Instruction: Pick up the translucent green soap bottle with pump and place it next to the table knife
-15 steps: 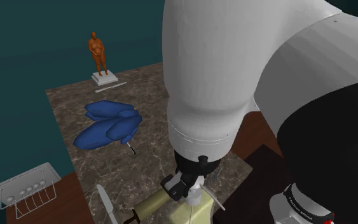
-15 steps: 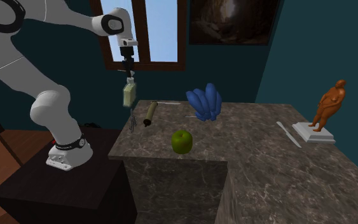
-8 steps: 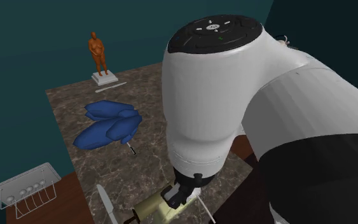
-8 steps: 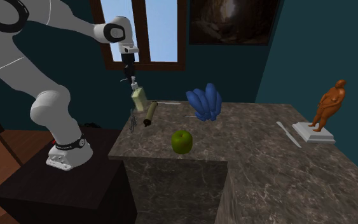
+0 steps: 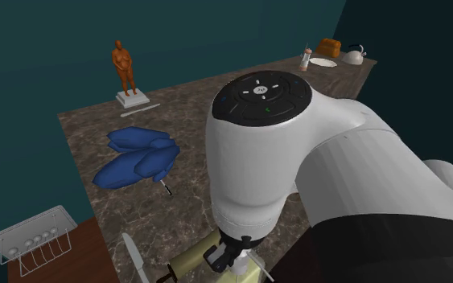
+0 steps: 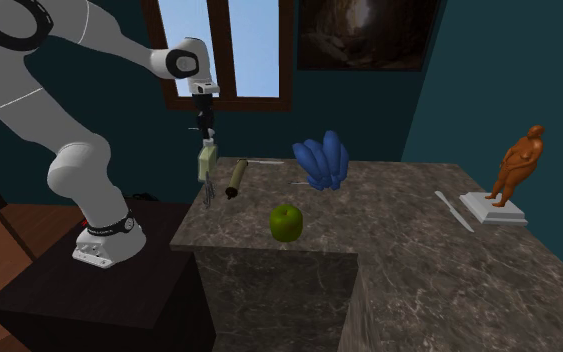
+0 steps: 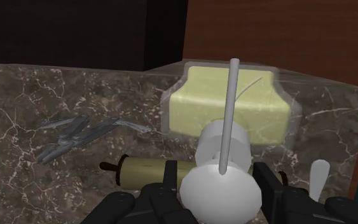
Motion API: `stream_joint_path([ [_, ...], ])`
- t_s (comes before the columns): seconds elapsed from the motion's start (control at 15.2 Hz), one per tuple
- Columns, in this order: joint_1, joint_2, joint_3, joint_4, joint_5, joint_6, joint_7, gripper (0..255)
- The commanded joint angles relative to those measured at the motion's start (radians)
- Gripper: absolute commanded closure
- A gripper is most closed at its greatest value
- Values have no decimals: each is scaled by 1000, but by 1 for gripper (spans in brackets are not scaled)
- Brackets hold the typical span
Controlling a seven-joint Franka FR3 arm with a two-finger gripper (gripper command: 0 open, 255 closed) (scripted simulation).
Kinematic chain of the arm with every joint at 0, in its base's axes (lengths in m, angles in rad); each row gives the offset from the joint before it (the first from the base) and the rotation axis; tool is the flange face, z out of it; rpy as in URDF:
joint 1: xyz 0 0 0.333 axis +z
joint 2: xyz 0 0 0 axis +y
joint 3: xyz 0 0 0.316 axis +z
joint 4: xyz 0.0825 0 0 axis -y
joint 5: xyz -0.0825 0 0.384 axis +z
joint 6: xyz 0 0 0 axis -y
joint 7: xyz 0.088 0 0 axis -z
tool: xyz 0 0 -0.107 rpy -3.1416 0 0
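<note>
The black claw [image 6: 206,136] pinches the white pump [image 7: 220,191] of the see-through pale-green soap bottle [image 6: 206,161], hanging above the end of the dark stone desk [image 6: 399,232]. It looks light, hard and slippery, so it may swing. The thin pale table knife [image 6: 455,211] lies well apart, beside the orange statue [image 6: 514,165].

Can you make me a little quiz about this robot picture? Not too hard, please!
1. True or false: the gripper is holding the soap bottle by its pump top.
2. What colour is the apple on the counter? A) red B) green C) blue
3. Fill in the gap: the little statue of a person is ____ coloured.

Key: 1. True, the black fingers clasp the white pump. 2. B. 3. Orange.
</note>
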State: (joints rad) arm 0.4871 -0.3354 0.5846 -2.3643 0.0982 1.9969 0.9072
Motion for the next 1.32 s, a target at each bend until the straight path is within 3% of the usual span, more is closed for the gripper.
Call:
stream_joint_path([
  [0.0, 0, 3, 1, -4, 0, 4, 1, 255],
  [0.33, 0, 3, 1, -4, 0, 4, 1, 255],
  [0.4, -1, 5, 1, -4, -1, 6, 2, 0],
  [0.73, 0, 3, 1, -4, 0, 4, 1, 0],
  [0.99, 2, -25, -15, 103, 4, -129, -6, 0],
  [1.25, 2, -25, -15, 103, 4, -129, -6, 0],
])
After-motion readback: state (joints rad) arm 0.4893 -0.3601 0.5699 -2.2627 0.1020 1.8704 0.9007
